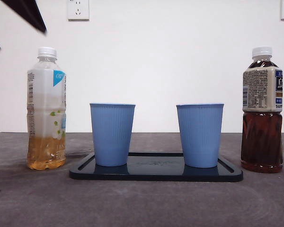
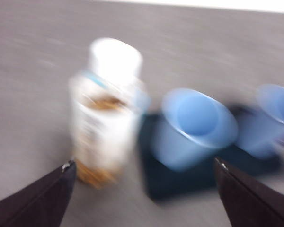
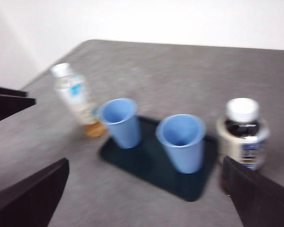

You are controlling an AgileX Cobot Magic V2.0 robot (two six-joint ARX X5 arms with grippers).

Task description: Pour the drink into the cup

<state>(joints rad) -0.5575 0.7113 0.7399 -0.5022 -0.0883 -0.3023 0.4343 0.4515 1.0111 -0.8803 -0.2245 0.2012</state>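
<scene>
A clear plastic bottle (image 1: 46, 109) with a white cap, holding a little amber drink, stands on the grey matte table (image 1: 142, 203) just beside a glossy black tray (image 1: 156, 173). Two ribbed blue cups (image 1: 112, 134) (image 1: 199, 135) stand upright on it. A dark tea bottle (image 1: 261, 111) stands at the far side. The left gripper (image 2: 142, 165) hovers near the clear bottle, jaws wide; the right gripper (image 3: 146, 165), also spread wide, hangs high above.

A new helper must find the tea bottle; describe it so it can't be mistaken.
Start at the black tray holding two blue cups. The dark tea bottle stands just off one end, beside a cup. Its liquid is deep brown; the other bottle is mostly empty, pale yellow.
</scene>
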